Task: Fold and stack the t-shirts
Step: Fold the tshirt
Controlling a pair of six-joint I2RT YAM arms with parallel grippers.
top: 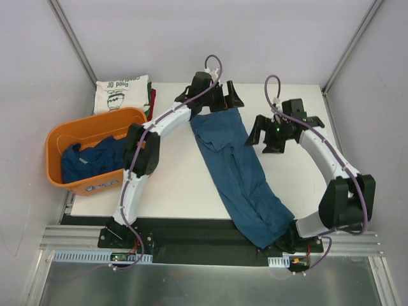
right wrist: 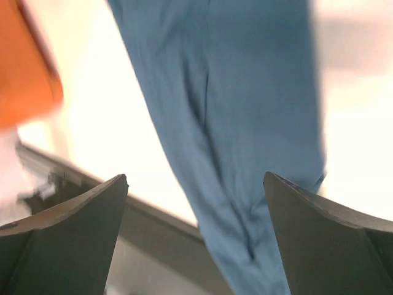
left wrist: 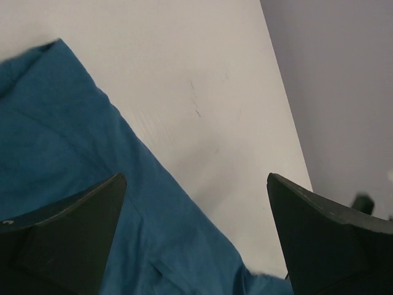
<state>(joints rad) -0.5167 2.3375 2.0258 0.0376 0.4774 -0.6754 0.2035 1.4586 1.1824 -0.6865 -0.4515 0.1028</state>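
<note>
Over table [top: 178, 182], left claw [top: 224, 97] splayed

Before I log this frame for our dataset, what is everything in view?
table: one, white
orange tub: one, at the table's left edge
spread t-shirt: one, dark blue, diagonal across the table, near end past the near edge
bunched t-shirts: count unclear, dark blue, inside the orange tub
folded stack: cream printed shirt on top, green and red edges below, behind the tub
left gripper: one, black, open, over the spread t-shirt's far end
right gripper: one, black, open, right of the spread t-shirt
</note>
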